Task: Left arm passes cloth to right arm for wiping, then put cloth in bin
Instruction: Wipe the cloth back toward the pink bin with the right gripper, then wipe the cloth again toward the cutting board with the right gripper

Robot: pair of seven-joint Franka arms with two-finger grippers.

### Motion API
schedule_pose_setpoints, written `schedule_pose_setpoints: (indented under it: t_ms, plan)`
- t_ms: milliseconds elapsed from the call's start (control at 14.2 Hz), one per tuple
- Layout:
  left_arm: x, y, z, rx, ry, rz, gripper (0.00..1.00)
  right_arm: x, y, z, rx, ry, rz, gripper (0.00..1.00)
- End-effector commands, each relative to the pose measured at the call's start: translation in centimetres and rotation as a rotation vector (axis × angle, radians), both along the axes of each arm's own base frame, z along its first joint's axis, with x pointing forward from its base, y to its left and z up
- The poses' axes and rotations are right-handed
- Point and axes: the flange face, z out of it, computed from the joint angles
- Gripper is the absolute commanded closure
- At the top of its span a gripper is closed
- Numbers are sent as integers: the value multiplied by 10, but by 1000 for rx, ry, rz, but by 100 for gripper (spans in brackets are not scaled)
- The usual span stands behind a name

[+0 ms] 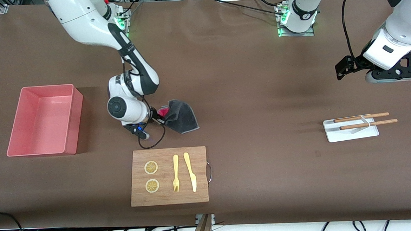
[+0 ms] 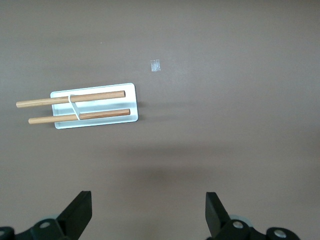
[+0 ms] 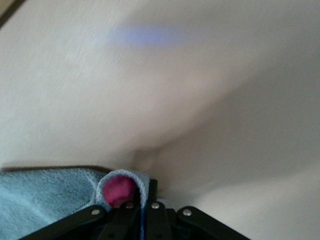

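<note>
The dark-grey cloth (image 1: 181,117) with a magenta fold lies on the brown table, farther from the front camera than the wooden board (image 1: 169,176). My right gripper (image 1: 155,118) is shut on the cloth's edge, low at the table; in the right wrist view the cloth (image 3: 119,189) shows pinched between the closed fingers. The pink bin (image 1: 44,120) stands toward the right arm's end of the table. My left gripper (image 1: 393,74) waits open and empty, up over the table above the white tray; its fingertips (image 2: 80,212) stand wide apart.
The wooden board carries two lemon slices (image 1: 151,167), a yellow fork (image 1: 175,173) and a yellow knife (image 1: 191,171). A small white tray (image 1: 350,129) with two wooden chopsticks (image 1: 362,120) lies toward the left arm's end; it also shows in the left wrist view (image 2: 95,120).
</note>
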Motion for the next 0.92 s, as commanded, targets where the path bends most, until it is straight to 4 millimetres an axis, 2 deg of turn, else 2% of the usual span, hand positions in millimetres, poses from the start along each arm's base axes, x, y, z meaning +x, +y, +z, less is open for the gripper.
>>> schedule_pose_setpoints:
  t_ms: [0, 424, 565, 707, 848]
  plan:
    - [3, -1, 6, -15, 9, -25, 0, 6, -68, -1, 29, -2, 54, 100]
    - [3, -2, 5, -13, 12, -21, 0, 14, -212, 8, 65, 19, 236, 100]
    - [2, -1, 5, -13, 15, -20, 0, 16, -242, 16, 61, 2, 280, 100]
    - [2, -1, 5, -11, 21, -22, 0, 16, -272, 33, 20, 4, 335, 100]
    - [2, -3, 5, -9, 21, -22, 0, 16, -274, 40, -6, 14, 352, 100]
